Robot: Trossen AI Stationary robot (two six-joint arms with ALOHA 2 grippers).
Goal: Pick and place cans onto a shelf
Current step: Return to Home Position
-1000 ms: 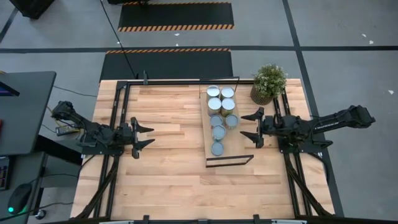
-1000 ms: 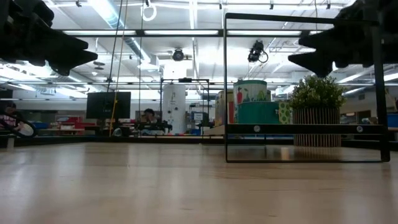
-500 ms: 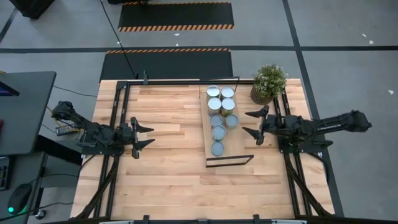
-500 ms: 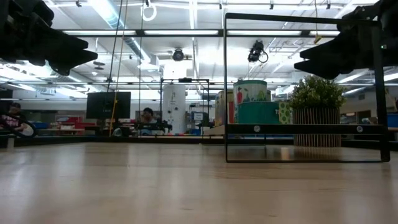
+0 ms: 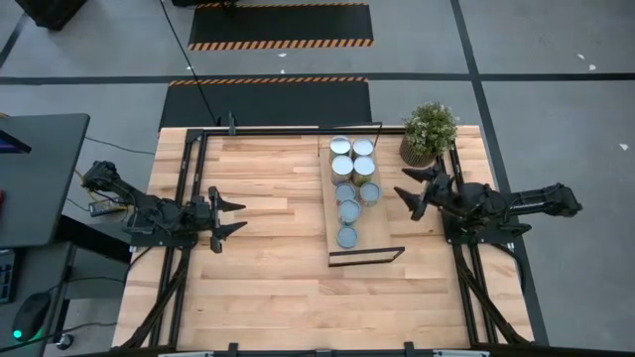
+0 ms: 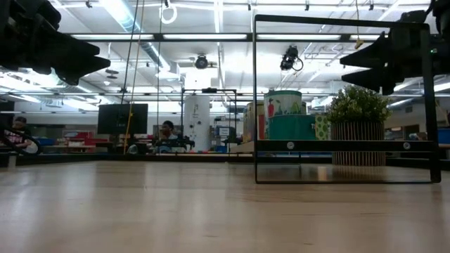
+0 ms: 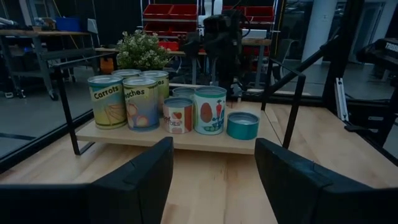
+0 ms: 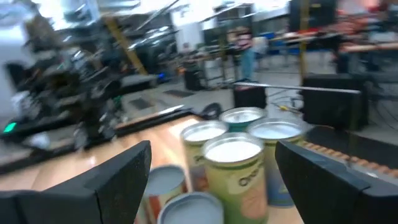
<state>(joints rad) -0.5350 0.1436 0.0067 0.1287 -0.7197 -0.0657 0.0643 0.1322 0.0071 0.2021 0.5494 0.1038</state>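
— Right gripper [image 5: 409, 193], where is it now?

— Backing off. Fingers spread wide, nothing between them. Half a second ago it sat closer to the shelf [image 5: 369, 236]; now it has slid toward the right of the overhead frame and swung its tips up toward the potted plant [image 5: 429, 129].

— And the left gripper [image 5: 238, 215]?

— Hasn't budged. It is parked left of centre, jaws apart and empty, pointing across the bare table [image 5: 268, 288] at the shelf.

— So where are the cans [image 5: 352, 178]?

— All on the shelf board, centre-right of the overhead view. I count eight tops: four pale ones in a square at the upper end, then bluish ones trailing down toward the lower end. No can shows on the tabletop itself.

— Meaning?

— The placing looks finished to me. The right arm is simply retreating to rest, with nothing in either grip. My one worry was a finger clipping the wire frame on the way out, but the tips look clear of it.
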